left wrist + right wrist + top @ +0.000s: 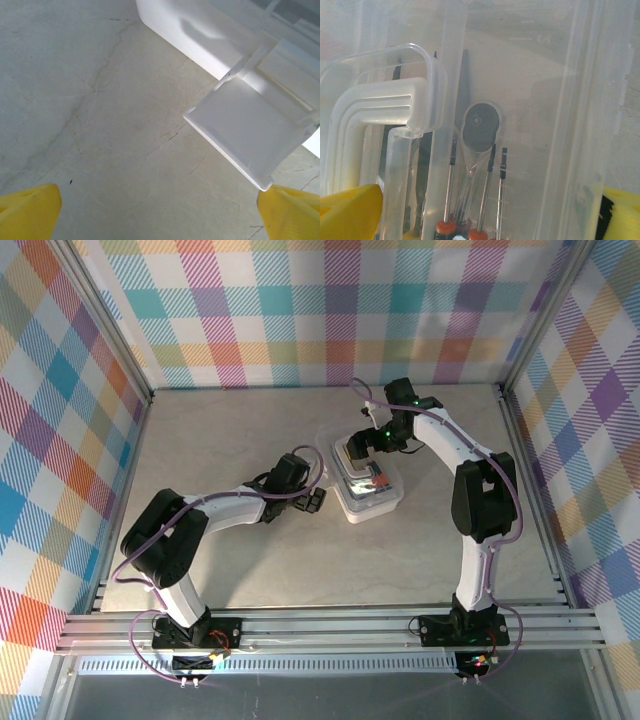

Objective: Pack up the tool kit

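The translucent white case point(368, 488) of the tool kit lies at mid-table. Looking down on it in the right wrist view, red-collared screwdrivers point(451, 180) and dark plier jaws point(464, 95) show through the clear plastic, and the case's handle point(385, 115) lies folded at the left. My right gripper point(366, 446) point(485, 215) hangs open just above the case, its yellow fingertips point(350, 212) wide apart. My left gripper point(318, 500) point(160, 215) stands open over bare table beside the case's left side. A white latch flap point(250, 130) sticks out from the case there, just ahead of its right fingertip point(292, 212).
The pale marble-look tabletop point(240, 420) is fenced by aluminium rails point(330, 625) at the near edge and checked walls on the other three sides. Both arms' cables run close to the case.
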Available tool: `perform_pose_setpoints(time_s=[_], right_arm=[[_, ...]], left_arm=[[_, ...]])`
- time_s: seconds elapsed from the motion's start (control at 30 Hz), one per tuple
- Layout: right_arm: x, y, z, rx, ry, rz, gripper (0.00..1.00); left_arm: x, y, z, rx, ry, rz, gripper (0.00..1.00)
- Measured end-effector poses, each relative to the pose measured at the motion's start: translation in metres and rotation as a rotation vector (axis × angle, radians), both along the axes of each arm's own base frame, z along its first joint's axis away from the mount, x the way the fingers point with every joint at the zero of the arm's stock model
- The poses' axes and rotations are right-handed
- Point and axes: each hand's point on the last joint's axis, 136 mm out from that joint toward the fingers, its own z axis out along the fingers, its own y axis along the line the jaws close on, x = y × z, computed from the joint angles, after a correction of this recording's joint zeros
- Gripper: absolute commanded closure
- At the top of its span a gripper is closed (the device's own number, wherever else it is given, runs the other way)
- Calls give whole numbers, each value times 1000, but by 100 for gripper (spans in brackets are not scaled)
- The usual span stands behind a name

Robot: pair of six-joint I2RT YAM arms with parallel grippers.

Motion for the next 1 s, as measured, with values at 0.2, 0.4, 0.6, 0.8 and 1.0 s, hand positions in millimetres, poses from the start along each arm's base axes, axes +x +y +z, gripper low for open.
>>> perform_pose_setpoints(time_s=[0.2, 0.4, 0.6, 0.8, 1.0], right_arm=[[0, 0, 0, 1, -2, 0, 1], [0, 0, 0, 1, -2, 0, 1], [0, 0, 0, 1, -2, 0, 1], [0, 0, 0, 2, -2, 0, 1], [0, 0, 0, 2, -2, 1, 1]], left_arm=[[1, -1, 4, 3, 3, -4, 0], [3, -5, 11, -6, -1, -17, 0], [6, -12, 23, -33, -17, -35, 0], [7, -15, 26, -41, -21, -40, 0], [10, -19, 32, -57, -29, -49, 0]])
